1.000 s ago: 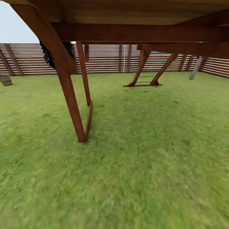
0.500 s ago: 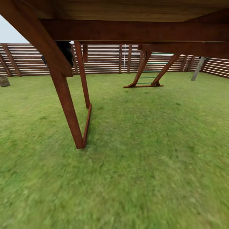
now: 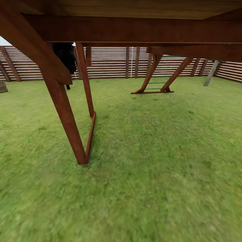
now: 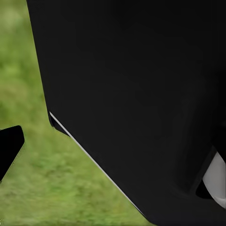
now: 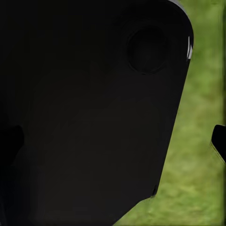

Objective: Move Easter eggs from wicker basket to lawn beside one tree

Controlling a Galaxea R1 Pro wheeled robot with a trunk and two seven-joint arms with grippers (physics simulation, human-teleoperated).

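Short, bright green lawn spreads wide beneath a reddish-brown wooden frame at 10 o'clock. A slatted brown fence lines 12 o'clock, with a pale grey trunk leaning at 2 o'clock. Whether either hand is released or clenched, I cannot tell.

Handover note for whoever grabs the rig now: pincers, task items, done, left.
Pincers: both wrist views look at a black body panel with grass beside it, so open or shut cannot be told.
Scene: the head view faces the lawn under a wooden play frame, with a ladder and the slatted fence beyond. A pale trunk leans at far right.
Eggs: not located here; basket: on the lawn at the far left edge.
Done: nothing confirmable.
Left: reach the basket, move all three eggs beside one tree.
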